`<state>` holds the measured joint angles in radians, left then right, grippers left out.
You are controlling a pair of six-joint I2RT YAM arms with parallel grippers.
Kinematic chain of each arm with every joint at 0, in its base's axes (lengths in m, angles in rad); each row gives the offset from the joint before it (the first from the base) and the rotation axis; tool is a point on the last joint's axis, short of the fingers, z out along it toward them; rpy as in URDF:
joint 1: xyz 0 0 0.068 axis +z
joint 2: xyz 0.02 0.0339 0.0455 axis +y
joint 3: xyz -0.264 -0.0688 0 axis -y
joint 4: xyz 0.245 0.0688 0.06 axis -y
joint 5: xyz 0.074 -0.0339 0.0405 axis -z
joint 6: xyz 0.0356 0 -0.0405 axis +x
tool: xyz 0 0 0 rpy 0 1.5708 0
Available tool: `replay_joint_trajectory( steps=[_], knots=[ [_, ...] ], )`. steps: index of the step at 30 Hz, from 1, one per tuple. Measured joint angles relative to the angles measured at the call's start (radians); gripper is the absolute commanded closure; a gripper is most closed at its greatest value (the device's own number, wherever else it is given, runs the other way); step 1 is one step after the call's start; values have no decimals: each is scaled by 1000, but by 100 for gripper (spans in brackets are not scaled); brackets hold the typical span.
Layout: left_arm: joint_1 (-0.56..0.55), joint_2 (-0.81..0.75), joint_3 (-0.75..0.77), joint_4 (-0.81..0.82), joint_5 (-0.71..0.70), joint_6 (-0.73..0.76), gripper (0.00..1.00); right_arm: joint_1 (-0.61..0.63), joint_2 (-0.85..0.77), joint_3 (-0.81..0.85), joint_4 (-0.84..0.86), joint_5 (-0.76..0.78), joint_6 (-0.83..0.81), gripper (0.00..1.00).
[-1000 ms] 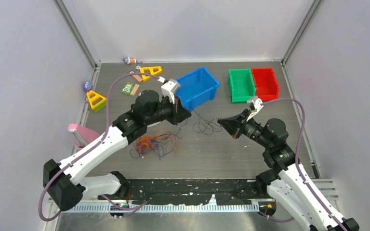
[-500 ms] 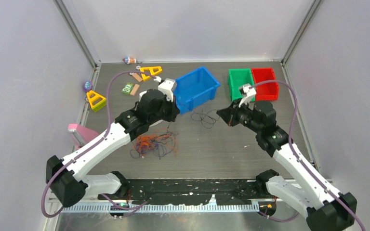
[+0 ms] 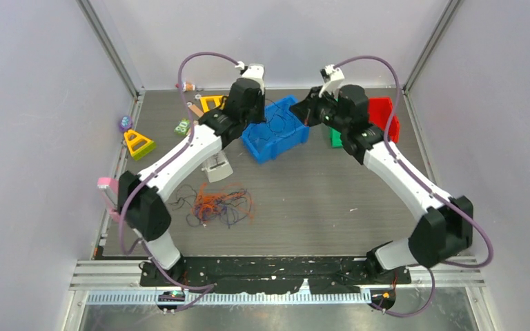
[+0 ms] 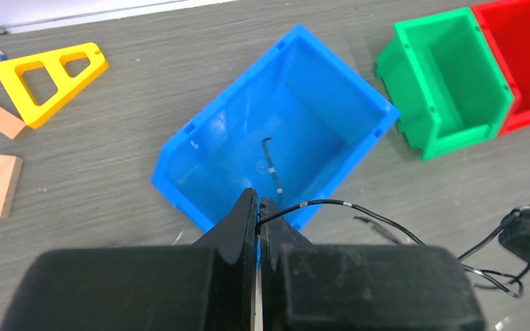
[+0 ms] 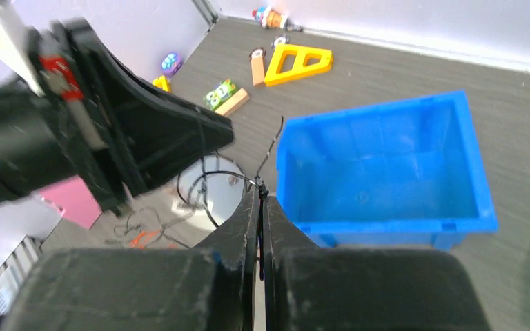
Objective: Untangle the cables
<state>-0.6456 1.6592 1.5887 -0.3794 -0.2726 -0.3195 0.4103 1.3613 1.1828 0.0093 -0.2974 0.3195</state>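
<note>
A single black cable (image 4: 359,207) is stretched in the air between my two grippers, above the blue bin (image 4: 221,138). My left gripper (image 4: 259,205) is shut on one end of it, above the bin's near corner. My right gripper (image 5: 261,196) is shut on the other end, a little to the right, with slack loops hanging below it. In the top view the left gripper (image 3: 263,116) and the right gripper (image 3: 308,110) face each other over the bin (image 3: 297,134). The remaining cables (image 3: 217,203), orange-red, purple and black, lie as a tangled clump on the table.
A green bin (image 3: 345,110) and a red bin (image 3: 385,117) stand right of the blue one. Yellow triangles (image 3: 138,143), wooden blocks (image 4: 0,186) and small toys lie at the back left. A white object (image 3: 215,167) and a pink one (image 3: 107,186) sit on the left.
Both arms have swung from mid-table to the back, over the blue bin, carrying the black cable between them. The clump stayed where it was.
</note>
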Motion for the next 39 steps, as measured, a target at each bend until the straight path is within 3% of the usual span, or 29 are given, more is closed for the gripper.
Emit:
replay_joint_trajectory(
  steps=[5,7,8,9,10,12,13,18,29,34,39],
  knots=[
    [23,200,169,-11,-27,-18,100,0,196,171,14,2,2,95],
    [33,281,246,-24,-26,-29,100,0,276,232,21,4,5,90],
    [39,318,286,-32,-25,-37,95,0,303,249,20,8,7,75],
    [42,346,315,-39,-25,-41,84,0,332,266,20,14,12,66],
    [47,379,354,-54,-24,-44,72,-1,369,283,17,23,16,43],
    [53,436,429,-85,-26,-50,44,-3,408,301,6,36,30,26],
    [55,460,468,-114,-36,-43,38,-5,429,313,-7,61,24,24],
    [76,491,557,-226,-47,-48,22,-35,470,335,-64,101,39,21],
    [63,410,444,-303,0,-15,20,-35,382,276,-91,132,39,23],
    [79,240,283,-290,27,-19,18,-33,348,271,-114,120,9,27],
    [122,-13,81,-235,66,-26,18,-16,438,408,-198,112,-34,26]
  ],
)
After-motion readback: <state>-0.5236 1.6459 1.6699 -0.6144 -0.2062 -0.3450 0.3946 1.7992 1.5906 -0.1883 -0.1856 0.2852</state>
